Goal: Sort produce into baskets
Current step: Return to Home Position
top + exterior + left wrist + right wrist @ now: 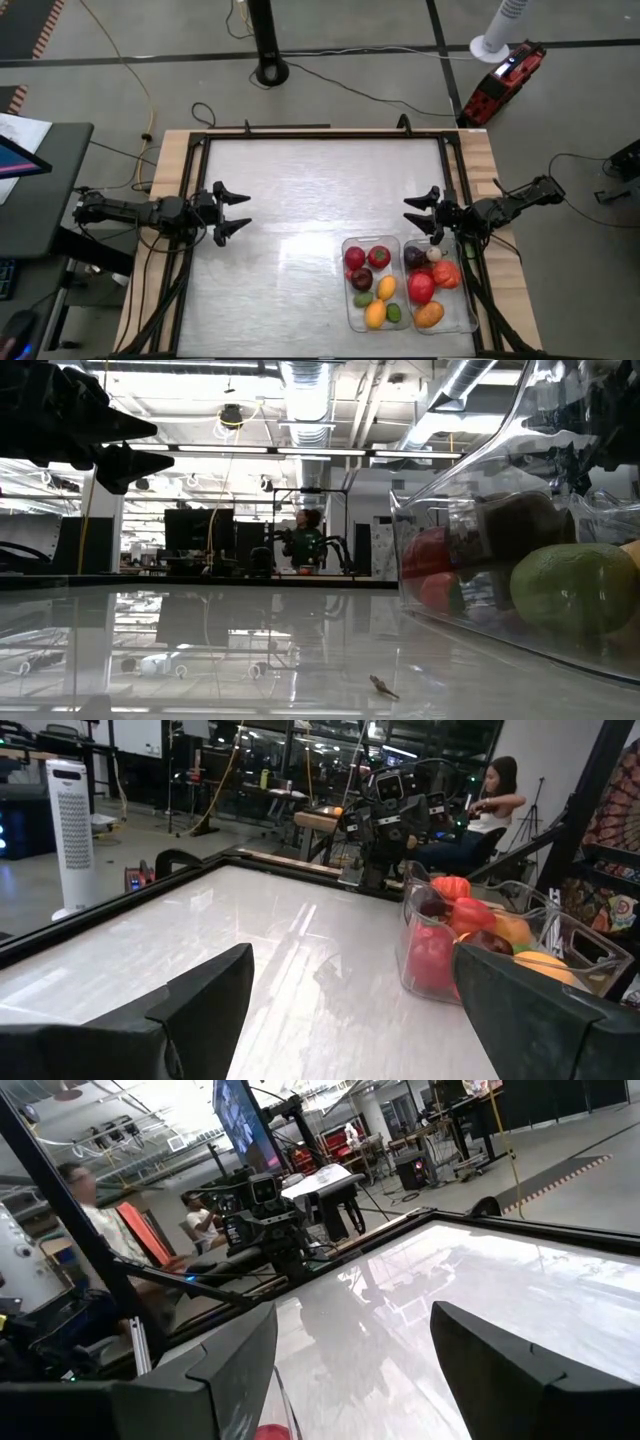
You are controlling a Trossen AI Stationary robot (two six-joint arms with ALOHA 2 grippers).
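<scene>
My left gripper (245,211) hangs at the middle left of the high view, fingers spread wide and holding nothing, pointing toward the frame's centre. My right gripper (408,213) faces it from the middle right, likewise spread and empty, just beyond the upper left corner of the right bin (470,312). The white table (300,180) lies between the two. The left bin (349,318) stands side by side with the right one in the lower right of the frame. All the produce I can see lies in them: red, yellow, green and orange pieces in the left, garlic (434,254) with dark purple, red and orange pieces in the right. Off the table, at the upper right, stand a white fan (497,28) and a red device (502,75). In my left wrist view a person (495,795) sits past the bins.
</scene>
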